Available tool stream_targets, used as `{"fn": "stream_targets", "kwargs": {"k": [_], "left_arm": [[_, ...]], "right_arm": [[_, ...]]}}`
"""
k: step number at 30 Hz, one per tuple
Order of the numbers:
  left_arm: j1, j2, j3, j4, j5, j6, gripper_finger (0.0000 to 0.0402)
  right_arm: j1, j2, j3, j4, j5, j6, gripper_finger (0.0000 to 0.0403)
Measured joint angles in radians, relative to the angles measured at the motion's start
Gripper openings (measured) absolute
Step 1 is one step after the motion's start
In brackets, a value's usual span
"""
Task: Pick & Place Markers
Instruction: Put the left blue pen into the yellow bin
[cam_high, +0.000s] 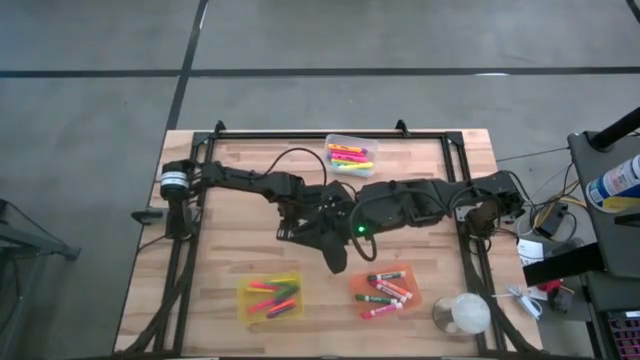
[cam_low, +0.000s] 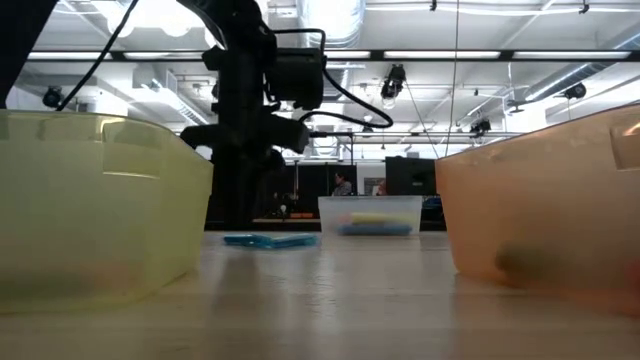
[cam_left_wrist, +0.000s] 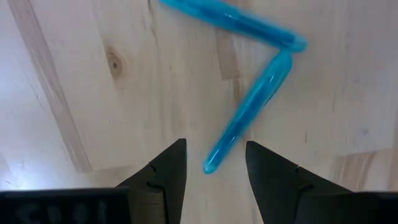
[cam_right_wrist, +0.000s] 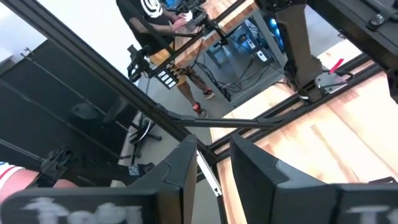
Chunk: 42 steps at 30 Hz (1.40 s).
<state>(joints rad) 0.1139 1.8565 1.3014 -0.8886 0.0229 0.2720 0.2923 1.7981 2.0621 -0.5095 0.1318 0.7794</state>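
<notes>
Two slim blue markers lie on the bare wood in a V, with their ends meeting; the low view shows them mid-table. My left gripper hovers over them, open and pointing down, its fingers standing either side of the nearer marker's free end. In the high view the arms hide these markers, and my left gripper sits mid-table. My right gripper is slightly open and holds nothing. It stays beside the left one, facing off the table.
A yellow bin and an orange bin at the near edge hold several markers. A clear bin at the far edge holds highlighters. A round clear container stands at the near right corner. A person stands beyond the table.
</notes>
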Motion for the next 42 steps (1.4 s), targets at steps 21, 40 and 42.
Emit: {"fn": "stream_targets", "kwargs": {"k": [21, 40, 42], "left_arm": [[0.002, 0.013, -0.080, 0.082, 0.027, 0.107, 0.0158], [0.002, 0.014, -0.085, 0.109, 0.074, 0.066, 0.0081], [0.002, 0.014, -0.094, 0.112, 0.082, 0.038, 0.0051]], "right_arm": [[0.004, 0.001, 0.000, -0.011, -0.001, -0.058, 0.0078], [0.002, 0.001, -0.001, -0.011, 0.000, -0.094, 0.0073], [0.002, 0.001, -0.001, -0.011, 0.000, -0.103, 0.0075]]}}
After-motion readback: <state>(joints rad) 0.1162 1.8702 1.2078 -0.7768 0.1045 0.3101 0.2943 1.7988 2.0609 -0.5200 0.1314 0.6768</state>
